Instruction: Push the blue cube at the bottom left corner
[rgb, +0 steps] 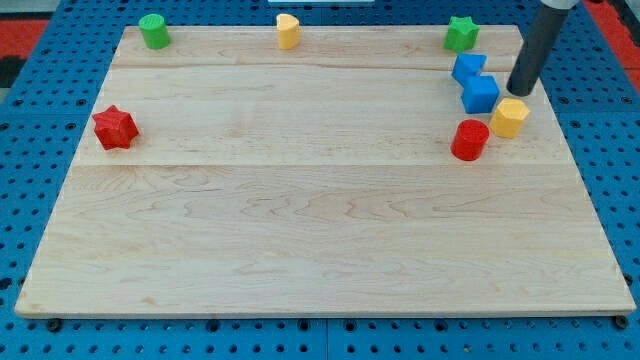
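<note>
The blue cube (481, 94) sits near the view's right edge of the wooden board (300, 200), toward the top. A second blue block (468, 68) touches it just above and to the left. My tip (519, 92) stands just right of the blue cube, a small gap apart, and just beyond the yellow block (510, 117). The dark rod rises from the tip to the view's top right.
A red cylinder (469, 140) lies below the blue cube, beside the yellow block. A green star (461, 34), a yellow block (288, 31) and a green cylinder (154, 31) line the top edge. A red star (115, 127) sits at the left.
</note>
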